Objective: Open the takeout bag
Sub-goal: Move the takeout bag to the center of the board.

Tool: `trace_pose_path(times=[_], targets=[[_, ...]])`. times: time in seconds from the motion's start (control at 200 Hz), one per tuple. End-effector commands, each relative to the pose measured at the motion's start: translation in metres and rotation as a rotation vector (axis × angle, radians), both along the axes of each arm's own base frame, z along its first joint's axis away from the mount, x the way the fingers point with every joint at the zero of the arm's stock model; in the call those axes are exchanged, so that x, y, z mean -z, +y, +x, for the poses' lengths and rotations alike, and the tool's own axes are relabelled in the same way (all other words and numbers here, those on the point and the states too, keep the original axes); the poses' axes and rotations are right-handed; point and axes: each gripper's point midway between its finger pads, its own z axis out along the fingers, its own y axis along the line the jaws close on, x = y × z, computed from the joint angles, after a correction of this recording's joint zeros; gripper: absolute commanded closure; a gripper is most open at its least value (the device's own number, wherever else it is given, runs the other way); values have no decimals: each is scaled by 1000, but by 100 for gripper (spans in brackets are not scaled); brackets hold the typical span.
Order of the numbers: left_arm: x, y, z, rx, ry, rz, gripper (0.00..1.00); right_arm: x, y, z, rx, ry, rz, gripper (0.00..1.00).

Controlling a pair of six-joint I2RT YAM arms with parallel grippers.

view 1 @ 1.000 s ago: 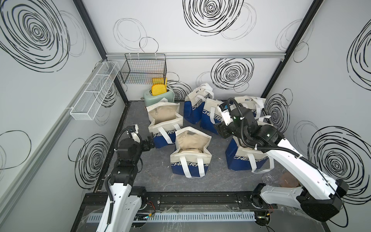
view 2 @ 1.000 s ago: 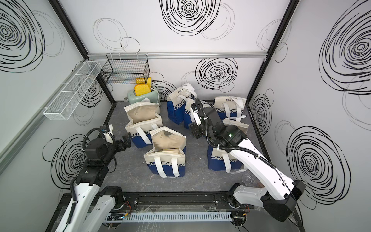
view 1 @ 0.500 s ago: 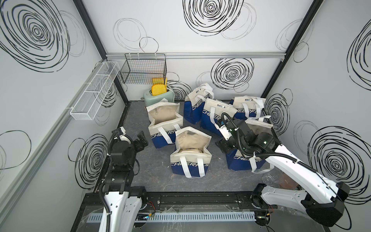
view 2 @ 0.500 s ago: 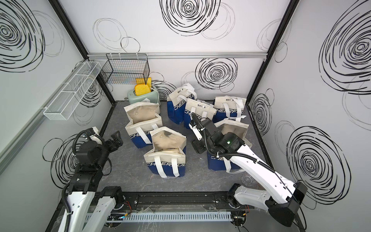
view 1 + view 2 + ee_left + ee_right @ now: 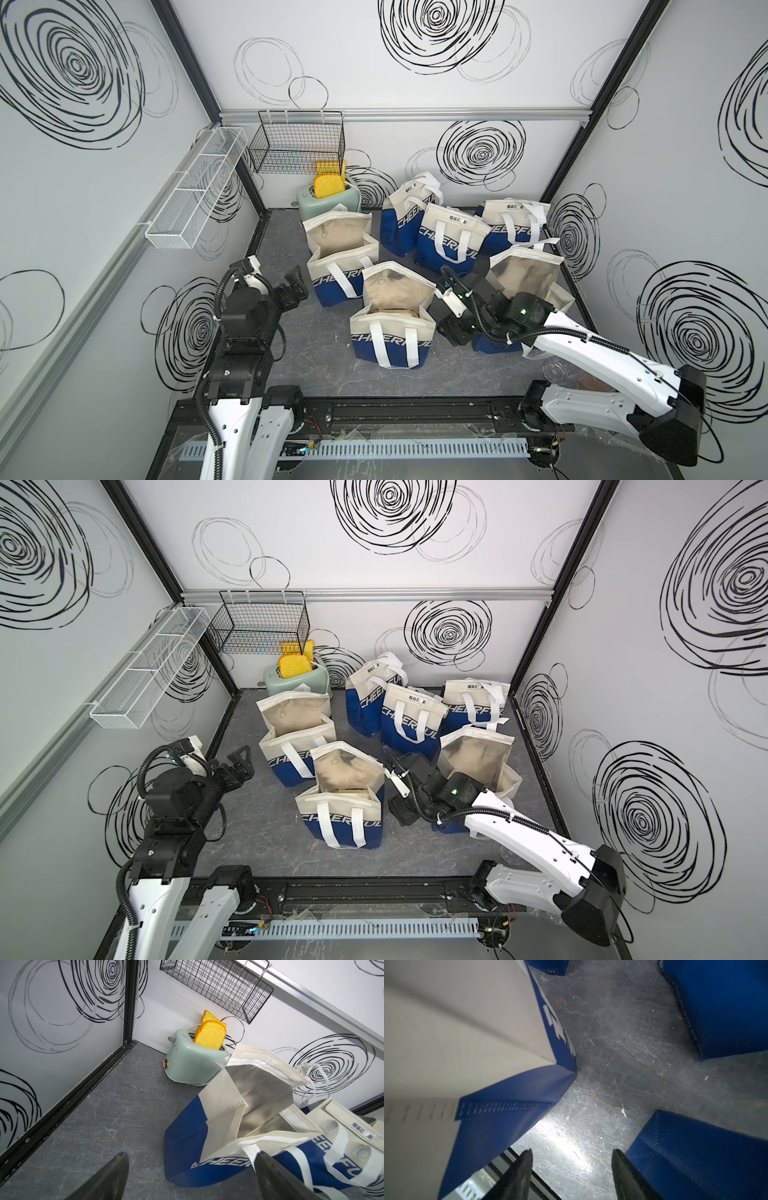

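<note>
Several blue-and-cream takeout bags stand on the grey floor. In both top views, three gape open: back left (image 5: 332, 266) (image 5: 291, 737), front middle (image 5: 390, 332) (image 5: 340, 808) and right (image 5: 525, 270) (image 5: 478, 750). Three behind them are folded shut (image 5: 409, 208) (image 5: 451, 237) (image 5: 513, 220). My left gripper (image 5: 296, 279) (image 5: 241, 762) (image 5: 192, 1155) hovers open just left of the back-left open bag (image 5: 259, 1088), holding nothing. My right gripper (image 5: 453, 332) (image 5: 401, 812) (image 5: 571, 1152) points down at bare floor between the front and right bags, jaws apart and empty.
A mint toaster (image 5: 328, 201) (image 5: 193, 1064) with yellow toast stands in the back left corner. Above it hang a black wire basket (image 5: 297, 145) and a white wire shelf (image 5: 195, 191). Blue bag bases (image 5: 508, 1105) (image 5: 695, 1157) crowd the right gripper.
My right arm has pulled back from the shut bags at the rear and dropped low between the front and right bags, jaws slightly narrower. The left arm drew back a little.
</note>
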Motion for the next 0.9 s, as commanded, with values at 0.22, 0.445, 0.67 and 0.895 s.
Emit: trace_pose_path(times=[0.22,0.445,0.67,0.895], targets=[[-18,-2,-3,11,-43,-22,2,5,25,-3,34,91,107,36],[-22,-4,-5,19,-40,-20,2,24,38,-11,52,206,129,36],[-32,-2,-8,12,-52,-5,2,32,52,-18,52,272,158,37],[-42,-3,-12,14,-62,-13,2,37,70,-26,54,336,212,39]])
